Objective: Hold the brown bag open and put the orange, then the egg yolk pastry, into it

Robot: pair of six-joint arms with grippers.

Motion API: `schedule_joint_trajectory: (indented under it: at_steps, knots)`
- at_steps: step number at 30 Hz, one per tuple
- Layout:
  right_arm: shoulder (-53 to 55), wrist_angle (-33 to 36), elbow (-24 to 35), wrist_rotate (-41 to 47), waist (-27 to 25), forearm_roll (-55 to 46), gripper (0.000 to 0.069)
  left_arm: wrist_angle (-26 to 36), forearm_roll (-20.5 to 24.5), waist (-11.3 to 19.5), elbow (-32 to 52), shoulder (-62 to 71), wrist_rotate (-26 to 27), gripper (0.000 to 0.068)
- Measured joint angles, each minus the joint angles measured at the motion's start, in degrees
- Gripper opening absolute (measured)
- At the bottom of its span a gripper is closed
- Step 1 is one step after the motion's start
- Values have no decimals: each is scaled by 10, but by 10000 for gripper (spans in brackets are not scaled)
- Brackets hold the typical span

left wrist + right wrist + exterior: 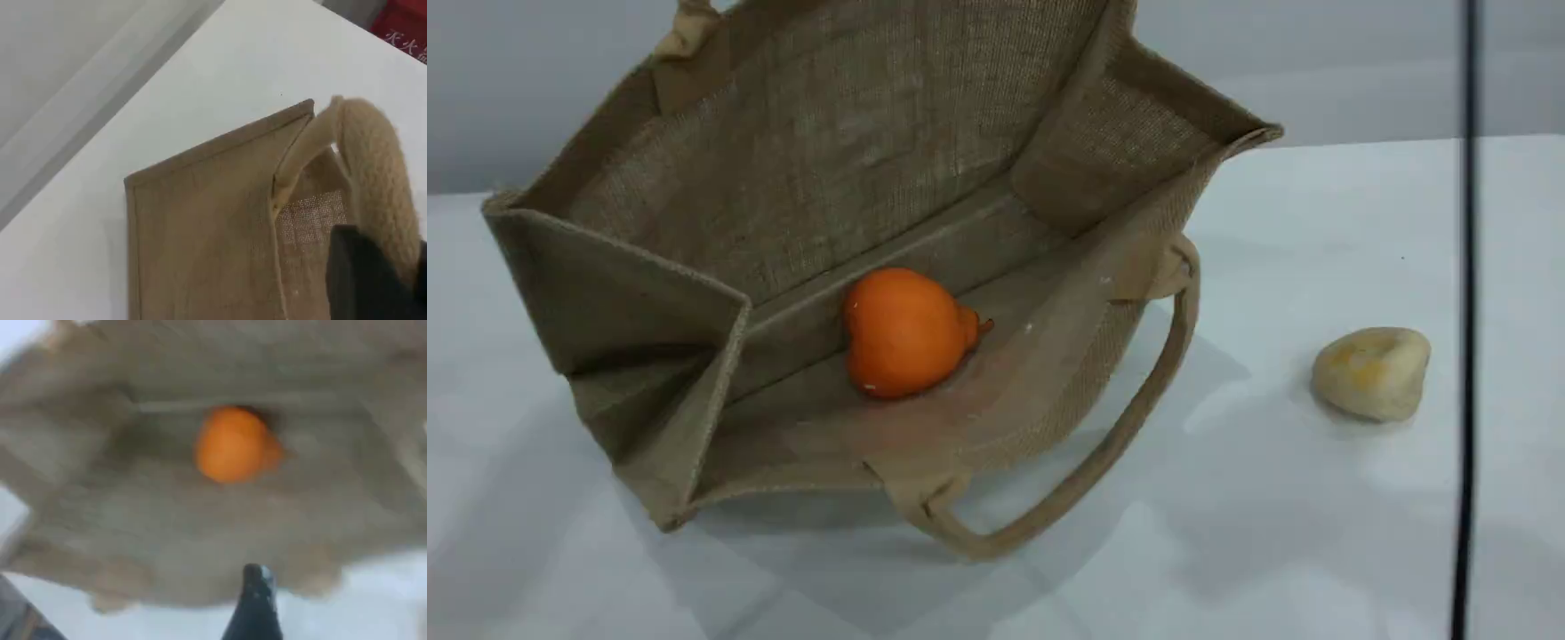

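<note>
The brown bag [800,160] lies on its side with its mouth wide open toward the scene camera and its upper wall lifted. The orange [907,333] rests inside it on the lower wall. It also shows blurred in the right wrist view as the orange [233,443], beyond the right gripper [257,603], whose single dark fingertip carries nothing. The left gripper [370,277] is shut on the bag's beige rope handle [377,180]. The egg yolk pastry [1371,373] sits on the table right of the bag. Neither gripper appears in the scene view.
The bag's other handle [1103,462] loops out onto the white table [1272,533] in front of the mouth. A thin black cable [1465,356] runs vertically just right of the pastry. A red object [407,27] sits past the table edge.
</note>
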Motion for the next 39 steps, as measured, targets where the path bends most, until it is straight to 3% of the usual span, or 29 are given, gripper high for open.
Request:
schedule_joint_trajectory:
  at_steps: [7, 12, 28, 39]
  knots:
    - [4, 67, 0, 93, -63, -139, 528, 0, 0, 0, 0, 0, -1, 84]
    - [36, 66, 1, 94, -107, -146, 528, 0, 0, 0, 0, 0, -3, 84]
    - [223, 29, 1, 95, -110, -162, 527, 0, 0, 0, 0, 0, -9, 84]
    - [317, -8, 1, 98, -155, -153, 527, 0, 0, 0, 0, 0, -14, 84]
